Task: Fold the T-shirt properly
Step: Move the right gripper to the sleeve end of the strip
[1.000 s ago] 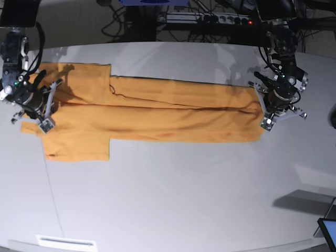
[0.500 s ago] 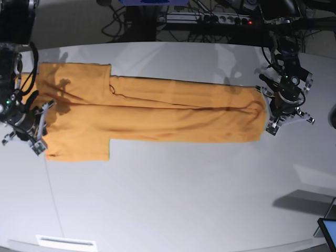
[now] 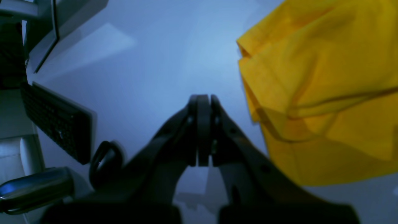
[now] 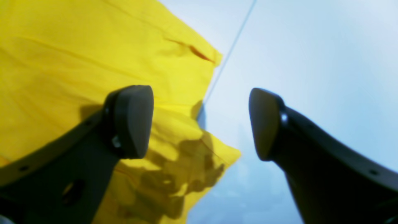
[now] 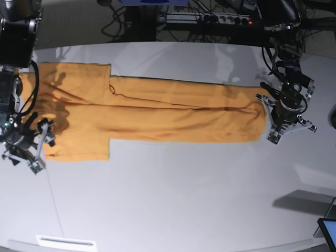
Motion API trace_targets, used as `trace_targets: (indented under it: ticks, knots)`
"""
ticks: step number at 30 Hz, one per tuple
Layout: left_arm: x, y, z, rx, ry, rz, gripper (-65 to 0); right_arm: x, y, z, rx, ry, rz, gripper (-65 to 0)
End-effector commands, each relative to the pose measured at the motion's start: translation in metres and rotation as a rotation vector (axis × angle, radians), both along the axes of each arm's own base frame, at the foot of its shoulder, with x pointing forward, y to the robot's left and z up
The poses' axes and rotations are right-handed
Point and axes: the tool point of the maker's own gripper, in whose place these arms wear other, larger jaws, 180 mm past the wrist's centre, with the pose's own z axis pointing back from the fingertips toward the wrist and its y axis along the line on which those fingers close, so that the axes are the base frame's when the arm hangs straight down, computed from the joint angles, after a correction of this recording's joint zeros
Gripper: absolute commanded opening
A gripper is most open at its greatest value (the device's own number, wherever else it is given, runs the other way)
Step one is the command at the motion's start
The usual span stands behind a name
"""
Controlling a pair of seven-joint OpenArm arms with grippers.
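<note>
Both arms have backed off: your right pincer (image 5: 23, 149) gapes wide beside the T-shirt (image 5: 157, 113), left pincer (image 5: 286, 116) shut empty; lengthwise folds done, crosswise folds remain.

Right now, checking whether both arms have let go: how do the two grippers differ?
The left gripper is shut, with nothing between its jaws; the right gripper is wide open. The left sits just off the T-shirt's hem end; the right hangs over the sleeve end's edge. Neither holds any cloth.

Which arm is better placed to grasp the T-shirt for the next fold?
Probably the right: the right gripper is open at the T-shirt sleeve edge; the left gripper is shut beside the hem.
</note>
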Motion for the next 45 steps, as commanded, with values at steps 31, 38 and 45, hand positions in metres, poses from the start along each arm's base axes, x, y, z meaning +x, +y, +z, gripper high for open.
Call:
trace_targets:
  ticks: [31, 38, 45]
  knots:
    - [0.008, 0.007, 0.015, 0.020, -0.047, 0.007, -65.0, 0.053, -0.004, -0.015, 0.175, 0.041, -0.091, -21.0]
    - [0.008, 0.005, 0.014, 0.020, -0.045, 0.001, -65.0, 0.051, -0.002, -0.025, 0.204, 0.052, -0.098, -21.5]
    - [0.008, 0.006, 0.015, 0.020, -0.046, 0.006, -65.0, 0.057, 0.000, -0.020, 0.202, 0.041, -0.091, -21.3]
